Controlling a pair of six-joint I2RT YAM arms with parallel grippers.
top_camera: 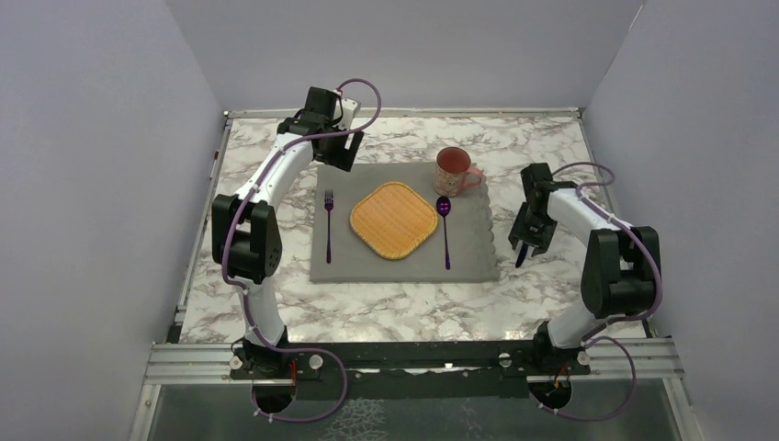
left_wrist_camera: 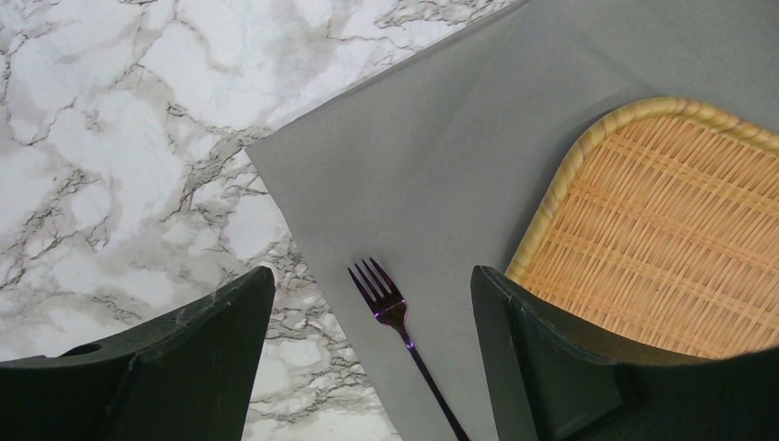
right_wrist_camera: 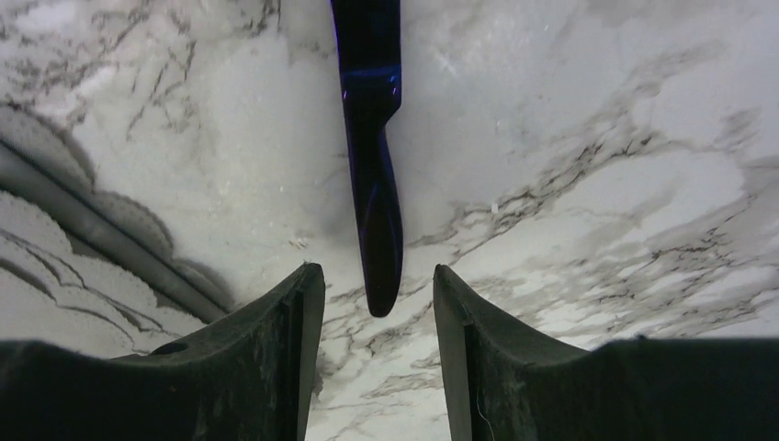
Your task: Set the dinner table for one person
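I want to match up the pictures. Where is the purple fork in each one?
Top external: the purple metal fork lies on the grey cloth placemat, left of the woven orange plate.
Left wrist: low centre, on the placemat.
Right wrist: not in it.
Shared landmark: the grey cloth placemat, in all three views.

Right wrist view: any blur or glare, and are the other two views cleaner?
Right wrist: knife carries a blue glint, placemat edge looks soft. Left wrist: fork sharp, fingers nearly black. Top view: even light, faint shadows, no glare on the table.
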